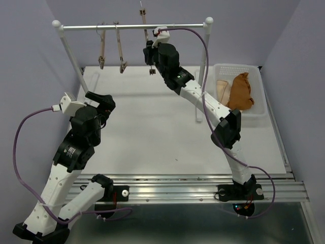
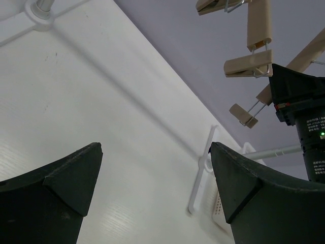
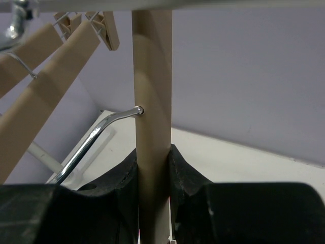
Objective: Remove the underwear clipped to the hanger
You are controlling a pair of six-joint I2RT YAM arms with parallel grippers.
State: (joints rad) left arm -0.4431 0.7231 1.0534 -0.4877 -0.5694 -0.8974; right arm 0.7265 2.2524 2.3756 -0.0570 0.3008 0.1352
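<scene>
Evidently the underwear (image 1: 241,92) lies off the rack, heaped in the white basket (image 1: 231,66) at the table's (image 1: 152,127) right edge, touching a pale beige cloth (image 1: 222,89). It looks light, soft and limp, likely to sag and fold when lifted. A pinch on the paler waistband edge or a raised fold would probably hold best.

The right tool (image 3: 152,168) is clamped on the wooden bar of the hanger (image 3: 151,66), just under the rail (image 1: 134,26). Nothing brown hangs from that hanger in any view. Stiff and slim, it should swing on its wire hook if nudged.

The left tool (image 2: 155,168) is spread wide above the table, gripping nothing.

Counted: three hangers on the rail, two of them (image 1: 102,51) (image 1: 120,53) untouched, plus one underwear, one beige cloth and one basket.
</scene>
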